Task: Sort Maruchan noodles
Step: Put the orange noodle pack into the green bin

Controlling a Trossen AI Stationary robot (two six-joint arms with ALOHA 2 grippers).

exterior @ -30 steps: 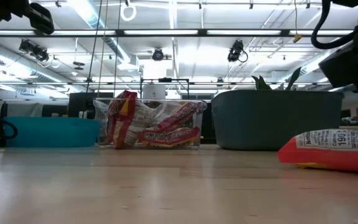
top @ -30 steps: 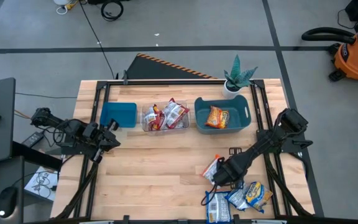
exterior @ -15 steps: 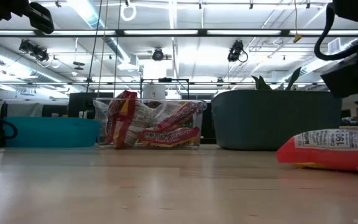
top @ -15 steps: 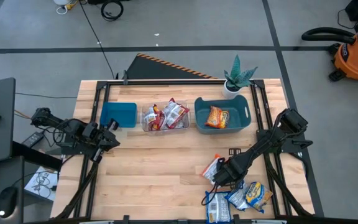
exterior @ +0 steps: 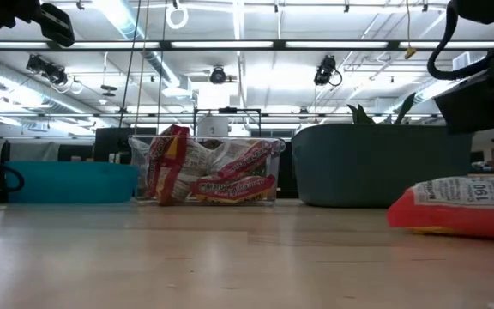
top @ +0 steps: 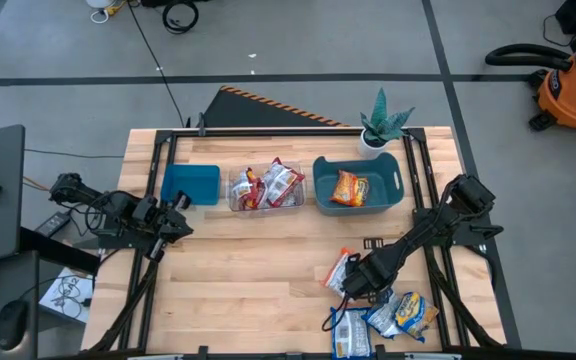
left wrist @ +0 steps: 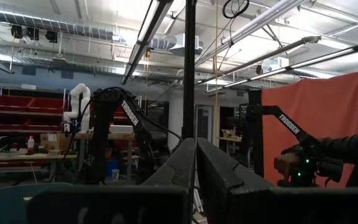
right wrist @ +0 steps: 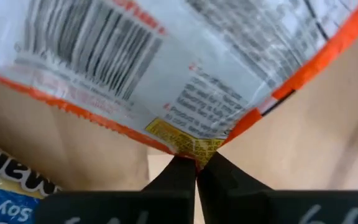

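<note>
Near the table's front right, the right gripper (top: 351, 287) pinches the corner of an orange-edged, barcoded white plastic ramen packet (right wrist: 185, 68); left gripper (top: 180, 212) closed.

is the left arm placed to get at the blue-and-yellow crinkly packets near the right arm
Probably not. The left end effector sits shut at the table's left edge, and the blue-and-yellow crinkly plastic packets lie at the far right front corner, beside the right arm.

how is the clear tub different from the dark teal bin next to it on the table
The clear tub is see-through and smaller; the dark teal bin is opaque and larger, with handle cutouts. The clear tub holds several red-and-silver noodle packets standing up and crowded; the dark teal bin holds one orange packet lying flat. Both sit side by side at the table's far edge.
</note>
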